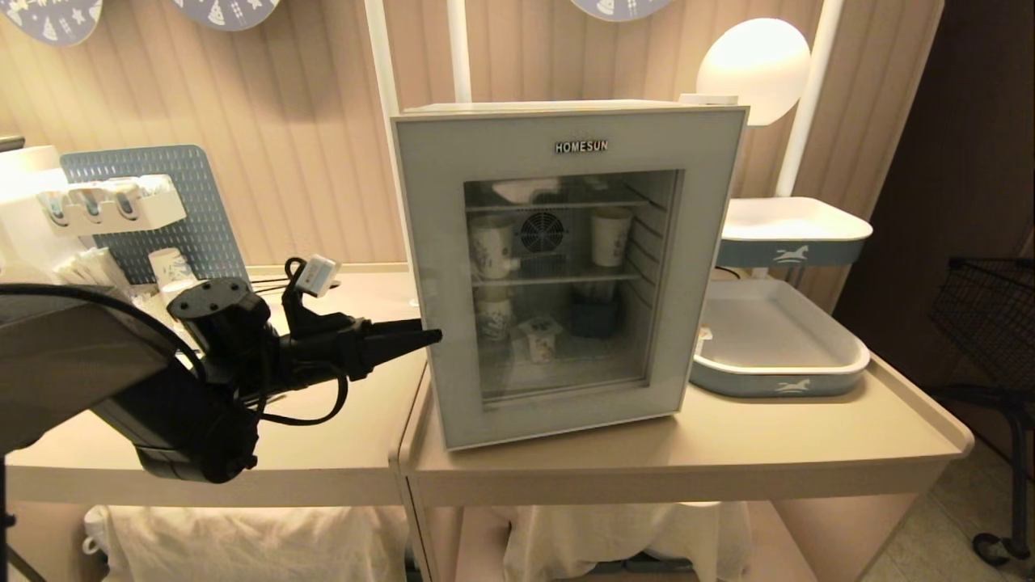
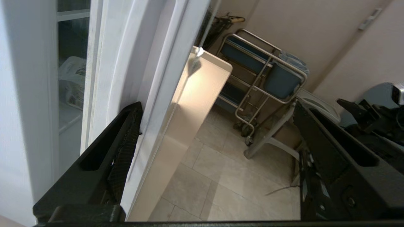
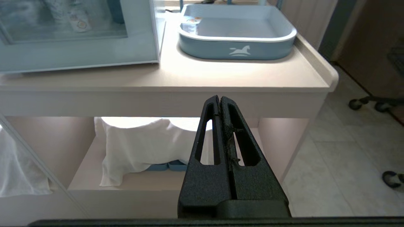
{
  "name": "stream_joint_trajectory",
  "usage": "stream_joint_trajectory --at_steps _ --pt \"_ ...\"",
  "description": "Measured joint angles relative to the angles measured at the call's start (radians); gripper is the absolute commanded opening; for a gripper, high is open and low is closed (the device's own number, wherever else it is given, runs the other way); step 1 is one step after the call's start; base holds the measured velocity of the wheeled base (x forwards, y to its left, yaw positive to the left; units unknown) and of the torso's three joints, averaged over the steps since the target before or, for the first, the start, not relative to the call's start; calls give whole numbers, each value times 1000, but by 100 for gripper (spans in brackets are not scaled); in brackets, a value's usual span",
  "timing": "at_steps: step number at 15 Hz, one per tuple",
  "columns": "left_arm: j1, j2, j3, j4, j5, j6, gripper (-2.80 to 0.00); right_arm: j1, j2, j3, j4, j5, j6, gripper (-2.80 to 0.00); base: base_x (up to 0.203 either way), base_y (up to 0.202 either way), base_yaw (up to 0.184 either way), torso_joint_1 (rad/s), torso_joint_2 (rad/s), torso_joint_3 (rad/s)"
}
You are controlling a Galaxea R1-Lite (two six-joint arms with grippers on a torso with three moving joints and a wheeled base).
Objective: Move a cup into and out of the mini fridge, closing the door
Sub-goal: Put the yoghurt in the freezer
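Beige surface [image 1: 728, 436] w/ raised rim, ribbed beige wall behind, tiled floor [image 3: 341, 164]. Blue tray [image 1: 776, 380] w/ white horse logo sits beside the mini fridge [image 1: 566, 267]. "HOMESUN" reads atop the door [image 1: 558, 137], which looks shut. The cup [image 1: 540, 338] stands inside on the bottom shelf, seen thru glass. Left gripper [image 1: 428, 335] at door's left edge, jaws spread wide. Right gripper [image 3: 220, 102] low before the surface, jaws pressed together.

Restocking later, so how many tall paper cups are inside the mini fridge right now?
3 show through the door: one paper cup middle shelf left, one middle shelf right, one bottom left. The dark container may hide more.
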Motion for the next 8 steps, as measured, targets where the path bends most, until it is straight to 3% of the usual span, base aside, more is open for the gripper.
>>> stream_joint_trajectory --at_steps 8 --pt "-203 -187 153 -11 -8 7 0 0 0 0 -1 -3 4 -280 0 0 0 0 0 0"
